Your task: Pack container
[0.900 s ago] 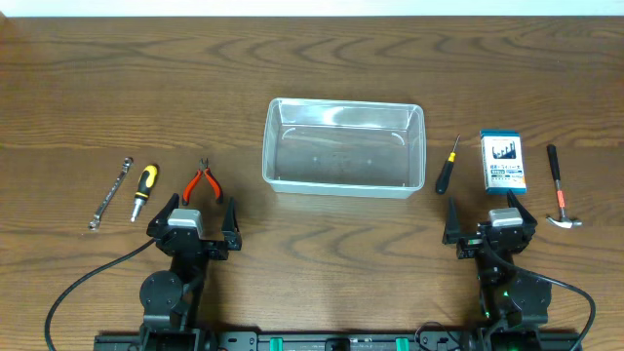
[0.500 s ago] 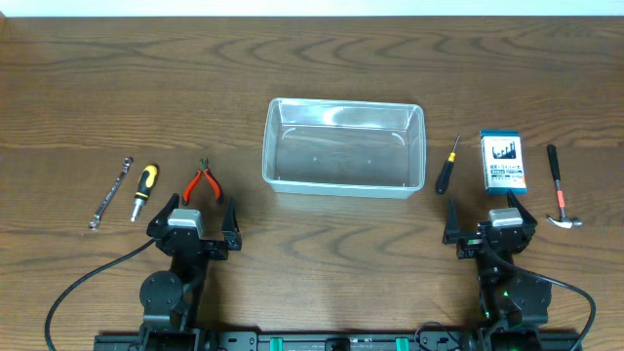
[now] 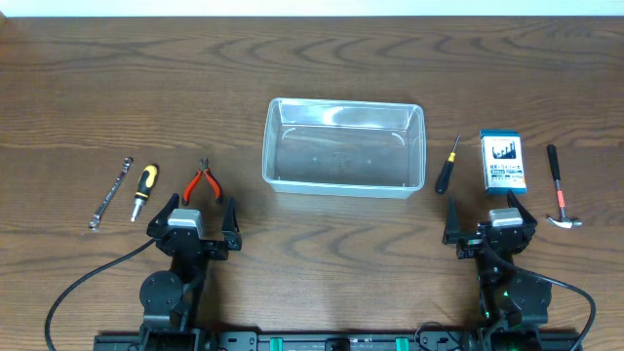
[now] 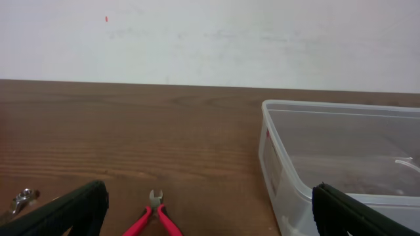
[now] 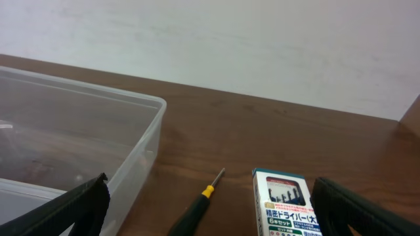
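The left pincer (image 3: 204, 203) stands wide open with nothing between its fingers, and the right pincer (image 3: 487, 207) is spread just as wide and equally empty. Both arms sit low at the near edge of the tabletop (image 3: 117, 88), well apart, wrists level and fingers aimed toward the far side.

Red-handled pliers (image 3: 202, 183) lie just ahead of the left pincer, handles toward it, in line with the gap between its fingers. Farther left lie a stubby yellow-and-black screwdriver (image 3: 143, 191) and a slim metal wrench (image 3: 109, 193).

Ahead of the right pincer lie a black-handled screwdriver (image 3: 446, 168), a blue-and-white printed box (image 3: 504, 163) and a hammer (image 3: 559, 188), side by side and apart, each lengthwise near to far.

The container (image 3: 343, 146) rests mid-tabletop between the two tool groups, ahead of both arms. It is upright, mouth up, empty. Its long axis runs left to right, one long wall facing the arms. The black-handled screwdriver lies just beside its right end. In the left wrist view its near left corner (image 4: 275, 151) shows to the right of the pliers (image 4: 155, 213).
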